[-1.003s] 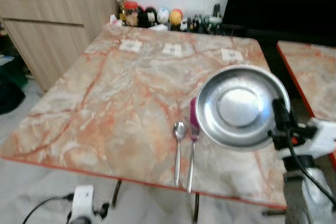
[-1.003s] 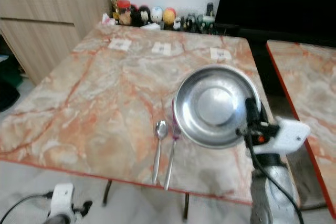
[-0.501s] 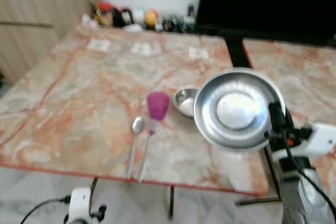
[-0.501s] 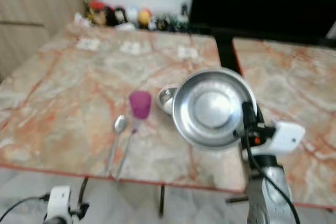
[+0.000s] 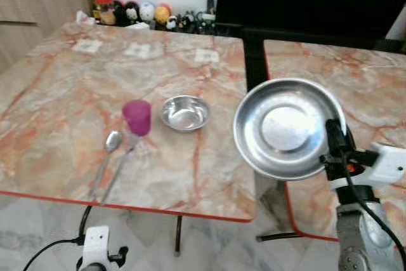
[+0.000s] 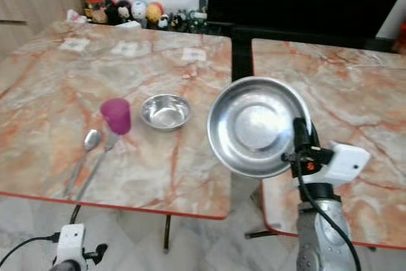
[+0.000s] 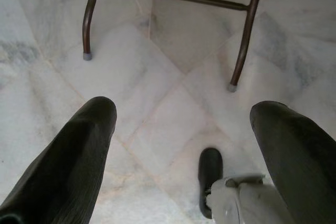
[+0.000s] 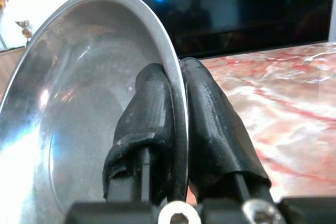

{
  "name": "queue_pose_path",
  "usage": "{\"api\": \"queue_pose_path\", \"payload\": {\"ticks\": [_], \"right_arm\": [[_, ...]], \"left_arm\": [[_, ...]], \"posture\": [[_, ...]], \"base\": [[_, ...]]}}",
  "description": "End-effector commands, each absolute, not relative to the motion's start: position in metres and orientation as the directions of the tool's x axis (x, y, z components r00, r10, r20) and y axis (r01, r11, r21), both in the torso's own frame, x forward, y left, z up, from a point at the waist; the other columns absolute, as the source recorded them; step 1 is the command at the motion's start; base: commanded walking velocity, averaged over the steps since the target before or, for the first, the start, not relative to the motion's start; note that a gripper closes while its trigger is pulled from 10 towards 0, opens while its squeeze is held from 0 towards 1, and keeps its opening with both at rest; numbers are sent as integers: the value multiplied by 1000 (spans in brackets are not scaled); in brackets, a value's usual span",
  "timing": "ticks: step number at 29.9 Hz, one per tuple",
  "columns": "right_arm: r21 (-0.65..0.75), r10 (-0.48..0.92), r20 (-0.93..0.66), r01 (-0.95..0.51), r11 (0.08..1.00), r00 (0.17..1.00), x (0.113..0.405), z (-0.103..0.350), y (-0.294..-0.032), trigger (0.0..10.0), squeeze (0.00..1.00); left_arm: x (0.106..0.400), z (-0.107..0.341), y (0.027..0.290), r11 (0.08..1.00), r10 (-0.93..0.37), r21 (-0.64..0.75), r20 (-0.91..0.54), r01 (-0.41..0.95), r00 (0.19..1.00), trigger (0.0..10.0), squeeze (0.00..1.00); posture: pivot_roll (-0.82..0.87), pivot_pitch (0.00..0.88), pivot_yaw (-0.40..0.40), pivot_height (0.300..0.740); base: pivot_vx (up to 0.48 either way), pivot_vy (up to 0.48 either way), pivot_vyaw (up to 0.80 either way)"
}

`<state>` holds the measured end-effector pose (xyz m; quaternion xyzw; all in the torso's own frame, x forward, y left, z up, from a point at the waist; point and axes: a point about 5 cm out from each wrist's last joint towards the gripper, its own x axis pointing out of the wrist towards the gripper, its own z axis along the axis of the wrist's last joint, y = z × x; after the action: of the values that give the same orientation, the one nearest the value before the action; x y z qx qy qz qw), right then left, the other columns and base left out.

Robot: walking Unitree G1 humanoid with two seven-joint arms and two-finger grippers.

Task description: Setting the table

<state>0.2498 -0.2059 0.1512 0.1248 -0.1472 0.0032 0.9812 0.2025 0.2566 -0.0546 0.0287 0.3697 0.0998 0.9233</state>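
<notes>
Holding the steel plate (image 5: 288, 128) by its rim in our pinched right gripper (image 5: 334, 150) above the gap between tables, we judge it unplaced, while cup (image 5: 137, 117), small bowl (image 5: 184, 112) and spoon (image 5: 108, 154) lie set; our left gripper (image 7: 184, 145) hangs open, idle.

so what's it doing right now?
Setting the table. The right tool is shut on the rim of a steel plate, holding it tilted in the air over the gap between the two marble tables. On the left table sit a small steel bowl, a purple cup, and a spoon beside a second utensil. The left tool hangs open, low above the floor, idle.
</notes>
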Motion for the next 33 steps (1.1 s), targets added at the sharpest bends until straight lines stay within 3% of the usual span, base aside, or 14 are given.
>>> {"api": "queue_pose_path", "payload": {"ticks": [1, 33], "right_arm": [[240, -53, 309, -24, 971, 950, 247, 155, -212, 10000, 0], [218, -125, 279, 64, 974, 952, 249, 149, -229, 10000, 0]], "left_arm": [[200, -59, 249, 982, 186, 110, -696, -154, 693, 10000, 0], [196, -62, 247, 984, 175, 102, -708, -146, 684, 10000, 0]], "posture": [[46, 43, -33, 740], [41, 14, -35, 740]], "base": [[0, -394, 0], [0, -392, 0]]}}
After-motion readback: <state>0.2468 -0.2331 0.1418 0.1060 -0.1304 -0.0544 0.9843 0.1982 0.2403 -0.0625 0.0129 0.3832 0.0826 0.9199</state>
